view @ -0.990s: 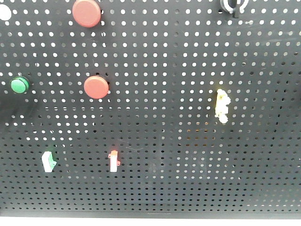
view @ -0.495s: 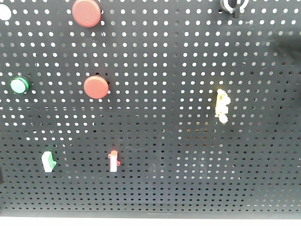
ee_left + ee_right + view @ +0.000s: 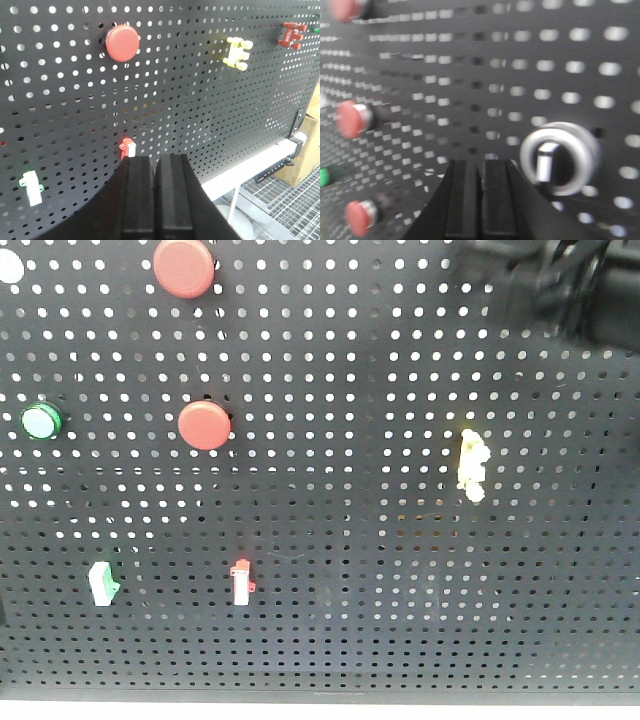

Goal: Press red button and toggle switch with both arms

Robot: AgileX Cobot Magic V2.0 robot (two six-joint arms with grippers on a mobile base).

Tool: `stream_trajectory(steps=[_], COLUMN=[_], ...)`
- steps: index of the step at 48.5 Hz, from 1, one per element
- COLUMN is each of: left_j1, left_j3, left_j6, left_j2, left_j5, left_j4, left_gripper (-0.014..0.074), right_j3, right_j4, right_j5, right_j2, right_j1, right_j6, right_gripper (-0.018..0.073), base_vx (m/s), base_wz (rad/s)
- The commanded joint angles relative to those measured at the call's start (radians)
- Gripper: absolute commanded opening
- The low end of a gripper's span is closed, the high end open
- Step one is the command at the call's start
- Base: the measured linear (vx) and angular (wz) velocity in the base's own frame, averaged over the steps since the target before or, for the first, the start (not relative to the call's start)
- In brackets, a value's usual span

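**Q:** Front view — entries?

**A:** One pegboard (image 3: 330,660), upright. The red button (image 3: 184,267), the wider head, at the top edge left of centre: one. Below it the smaller red disc (image 3: 205,425): one. Far left, the green button (image 3: 42,421): one. Small switches: three, namely the yellow switch (image 3: 471,465), the red-and-white switch (image 3: 241,583) and the green-and-white switch (image 3: 103,583). The right arm (image 3: 565,285) is a dark blur in the top right corner, well apart from the red button.

**Q:** Left wrist view?

**A:** The left gripper (image 3: 155,162) has its fingers pressed together, tips just below the red-and-white switch. One red head shows above it, likely the smaller red disc. Advice: use the joined fingers as a blunt tip, go up to the wider head and push square on its centre.

**Q:** Right wrist view?

**A:** Blurred. The right gripper (image 3: 481,167) has its fingers pressed together, just left of the silver-ringed selector switch (image 3: 559,157): one. Red heads at left: three — I cannot tell which is the wider. Advice: meet the lever from the side, gently, not the ring.
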Motion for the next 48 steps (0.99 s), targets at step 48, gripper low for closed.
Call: stream_trajectory(steps=[48], left_j1=[-0.006], left_j3=[-0.024], left_j6=[-0.009], left_j2=[0.002], left_j5=[-0.04], left_j4=[-0.033], left_gripper=[0.0001], right_j3=[-0.034], right_j4=[-0.354], right_j5=[-0.179], right_j2=[0.011], right_j1=[-0.001], right_j6=[0.174], right_gripper=[-0.0003], base_vx=[0.0], base_wz=[0.0])
